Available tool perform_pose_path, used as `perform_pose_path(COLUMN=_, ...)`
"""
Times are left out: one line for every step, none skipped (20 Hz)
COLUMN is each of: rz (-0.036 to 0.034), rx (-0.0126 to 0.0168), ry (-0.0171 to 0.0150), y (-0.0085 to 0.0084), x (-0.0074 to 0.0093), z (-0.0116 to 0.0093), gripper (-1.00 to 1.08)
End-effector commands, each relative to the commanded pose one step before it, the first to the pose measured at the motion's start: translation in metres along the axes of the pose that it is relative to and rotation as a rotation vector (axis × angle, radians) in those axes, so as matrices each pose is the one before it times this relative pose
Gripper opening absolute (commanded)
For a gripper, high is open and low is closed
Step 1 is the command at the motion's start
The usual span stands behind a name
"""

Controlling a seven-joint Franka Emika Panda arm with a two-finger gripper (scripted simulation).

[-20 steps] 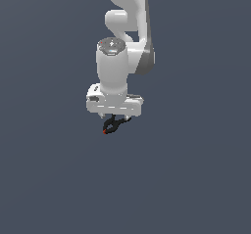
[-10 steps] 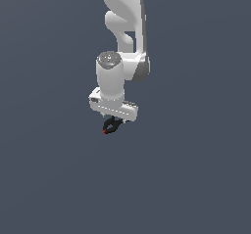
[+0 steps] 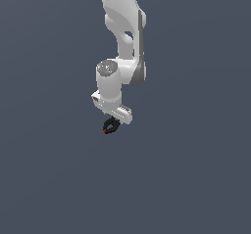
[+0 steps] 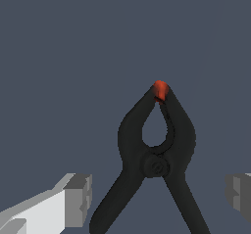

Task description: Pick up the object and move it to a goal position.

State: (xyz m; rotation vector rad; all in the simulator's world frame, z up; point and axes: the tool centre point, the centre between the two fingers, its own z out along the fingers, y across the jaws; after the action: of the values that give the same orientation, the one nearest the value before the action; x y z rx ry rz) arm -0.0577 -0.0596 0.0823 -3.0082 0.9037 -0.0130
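Hand (image 3: 112, 124): fingers (image 4: 78, 198) spread wide, well apart from the clamp between them.
Clamp (image 4: 156, 159): black, red tip (image 4: 160, 89).

Even, diffuse light is filling both renders; the slate-grey background is showing no cast shadows and no glare. The white arm (image 3: 122, 42) is shading softly to grey along the exterior view's right. The black clamp (image 4: 154, 164) is reading as a flat, nearly detail-less shape. Edges are appearing slightly soft and pixelated, with no visible edge distortion.
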Motion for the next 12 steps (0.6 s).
perform_pose_path(rz=0.04129, rx=-0.00114, ry=-0.00344, y=0.00437, x=-0.00378, z=0.00616, gripper=1.0)
perform_pose_path(rz=0.01162, rx=-0.00053, ry=-0.00113, y=0.00135, x=-0.00108, z=0.00182, gripper=1.0)
perform_pose_path(rz=0.00985, rx=-0.00047, ry=-0.00094, y=0.00117, x=-0.0009, z=0.00153, gripper=1.0)
perform_pose_path(rz=0.00807, rx=-0.0004, ry=-0.00076, y=0.00097, x=-0.00073, z=0.00125, gripper=1.0)
perform_pose_path(rz=0.00627, rx=-0.00032, ry=-0.00058, y=0.00076, x=-0.00056, z=0.00097, gripper=1.0)
perform_pose_path(rz=0.00448, rx=-0.00024, ry=-0.00041, y=0.00054, x=-0.0004, z=0.00069, gripper=1.0)
perform_pose_path(rz=0.0027, rx=-0.00014, ry=-0.00025, y=0.00033, x=-0.00023, z=0.00041, gripper=1.0)
perform_pose_path(rz=0.00084, rx=-0.00005, ry=-0.00008, y=0.00008, x=-0.0001, z=0.00013, gripper=1.0)
perform_pose_path(rz=-0.00554, rx=-0.00012, ry=-0.00003, y=-0.00046, x=0.00036, z=-0.00058, gripper=1.0)
perform_pose_path(rz=0.0, rx=0.0, ry=0.0, y=-0.00001, x=-0.00002, z=0.00033, gripper=1.0)
perform_pose_path(rz=0.0, rx=0.0, ry=0.0, y=-0.00003, x=-0.00007, z=0.001, gripper=1.0)
perform_pose_path(rz=0.00049, rx=0.00001, ry=-0.00001, y=0.00018, x=0.00002, z=0.00166, gripper=1.0)
